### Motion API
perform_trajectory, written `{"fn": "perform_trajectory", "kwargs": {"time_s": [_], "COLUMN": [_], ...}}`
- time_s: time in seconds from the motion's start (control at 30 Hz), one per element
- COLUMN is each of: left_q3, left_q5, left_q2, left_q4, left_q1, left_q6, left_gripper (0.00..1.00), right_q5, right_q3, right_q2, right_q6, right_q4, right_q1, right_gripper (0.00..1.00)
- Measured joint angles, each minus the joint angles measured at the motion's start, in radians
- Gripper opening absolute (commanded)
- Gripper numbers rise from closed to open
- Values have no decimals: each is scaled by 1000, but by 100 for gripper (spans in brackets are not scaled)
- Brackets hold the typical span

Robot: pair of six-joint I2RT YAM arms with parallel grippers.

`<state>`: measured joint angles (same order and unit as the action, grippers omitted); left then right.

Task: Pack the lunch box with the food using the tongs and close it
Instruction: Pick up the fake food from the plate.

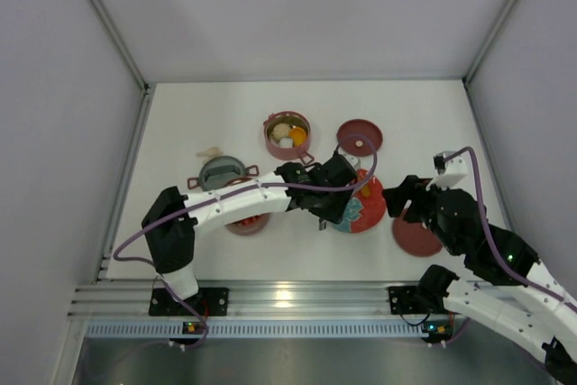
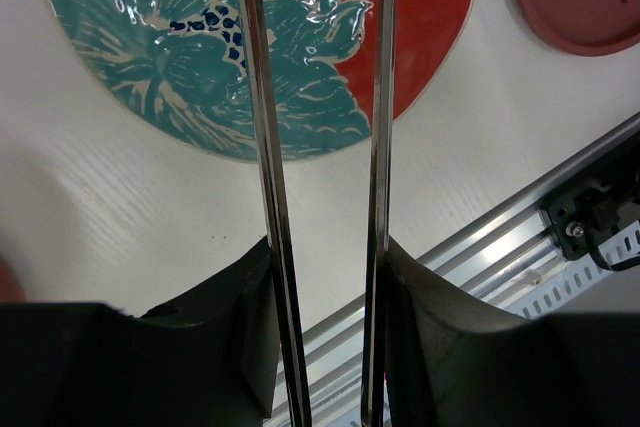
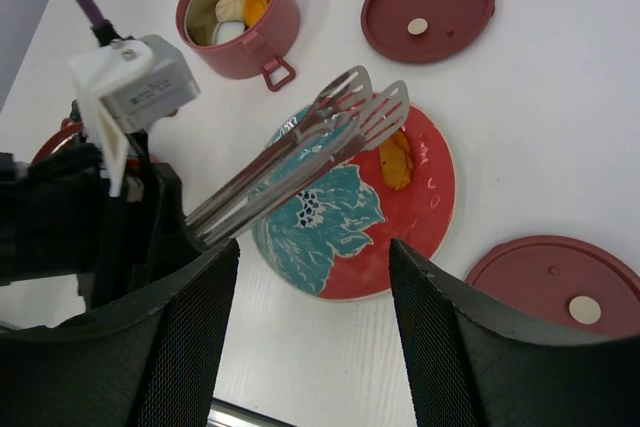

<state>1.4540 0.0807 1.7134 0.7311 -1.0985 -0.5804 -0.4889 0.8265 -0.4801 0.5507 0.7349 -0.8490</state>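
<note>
Tongs (image 3: pixel 300 162), gripped by left tool (image 2: pixel 325 277), arms part-closed, long axis running out over red plate (image 3: pixel 430 217); orange food piece (image 3: pixel 395 159) lies on plate just beside tips; right tool (image 3: pixel 312 267) part-open, empty, farther off.

Slim silver tongs (image 3: pixel 285 162) slant over the red plate (image 3: pixel 430 217) at centre, arms slightly parted, slotted tips beside an orange carrot piece (image 3: pixel 395 159). Far centre, an open pink pot (image 3: pixel 278 22) holds white and orange food (image 3: pixel 243 9). A second pot (image 1: pixel 223 174) stands left. Two maroon lids lie flat: one far right (image 3: pixel 428 9), one near right (image 3: pixel 545 282).
</note>
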Motion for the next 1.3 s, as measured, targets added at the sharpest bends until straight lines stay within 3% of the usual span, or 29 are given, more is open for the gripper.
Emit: {"fn": "perform_trajectory", "kwargs": {"time_s": [0.53,1.3], "left_q3": [5,-84], "left_q5": [-18,13], "left_q2": [130,73], "left_q4": [-50,-66], "left_q1": [-19,-36], "left_q6": [-2,-23], "left_gripper": [43,45], "right_q5": [-8,-3], "right_q3": [0,27], "right_q2": [-8,-48], "right_q6": [-1,-9], "right_q4": [10,7], "right_q1": [0,0], "right_gripper": [62,61]}}
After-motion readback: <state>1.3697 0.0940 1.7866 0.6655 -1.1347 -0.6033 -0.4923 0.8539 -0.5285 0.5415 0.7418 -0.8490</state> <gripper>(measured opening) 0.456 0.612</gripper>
